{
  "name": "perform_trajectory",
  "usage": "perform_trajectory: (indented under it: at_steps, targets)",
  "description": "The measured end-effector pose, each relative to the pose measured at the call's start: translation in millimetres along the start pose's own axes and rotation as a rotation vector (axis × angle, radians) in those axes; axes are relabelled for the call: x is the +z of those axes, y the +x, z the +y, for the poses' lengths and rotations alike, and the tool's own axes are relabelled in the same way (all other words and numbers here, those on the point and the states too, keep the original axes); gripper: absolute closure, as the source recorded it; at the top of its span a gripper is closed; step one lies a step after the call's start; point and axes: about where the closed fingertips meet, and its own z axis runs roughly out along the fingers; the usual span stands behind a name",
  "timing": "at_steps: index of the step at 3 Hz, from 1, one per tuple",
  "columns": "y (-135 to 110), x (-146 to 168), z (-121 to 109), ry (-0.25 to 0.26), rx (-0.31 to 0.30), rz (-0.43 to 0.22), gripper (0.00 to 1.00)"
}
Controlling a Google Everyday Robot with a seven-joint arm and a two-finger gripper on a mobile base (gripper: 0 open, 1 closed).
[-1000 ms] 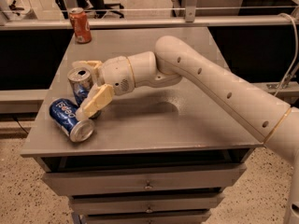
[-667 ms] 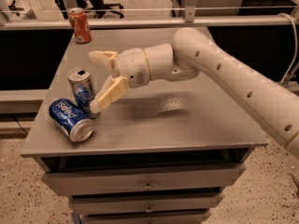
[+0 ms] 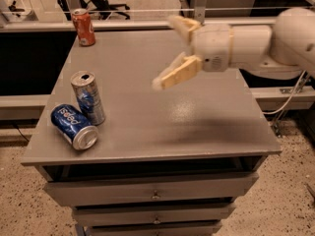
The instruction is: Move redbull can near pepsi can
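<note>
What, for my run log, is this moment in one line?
hand: open, empty, above table | redbull can: upright beside lying pepsi can | task: looks done

Grey drawer cabinet (image 3: 147, 193) (speckled floor (image 3: 17, 205) beneath)

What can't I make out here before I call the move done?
All in the camera view:
- Whether the redbull can touches the pepsi can: they overlap where they meet.
- Orange can: label too small to read.
- Arm: cut off by the right edge. Its tool is open and empty above the table, right of both cans.
- Drawers: contents hidden by shut fronts.
</note>
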Motion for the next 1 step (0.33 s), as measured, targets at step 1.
perform_trajectory:
  at_steps: [1]
  targets:
    - [1.5, -35.7, -10.9, 0.082, -0.011, 0.014, 0.0]
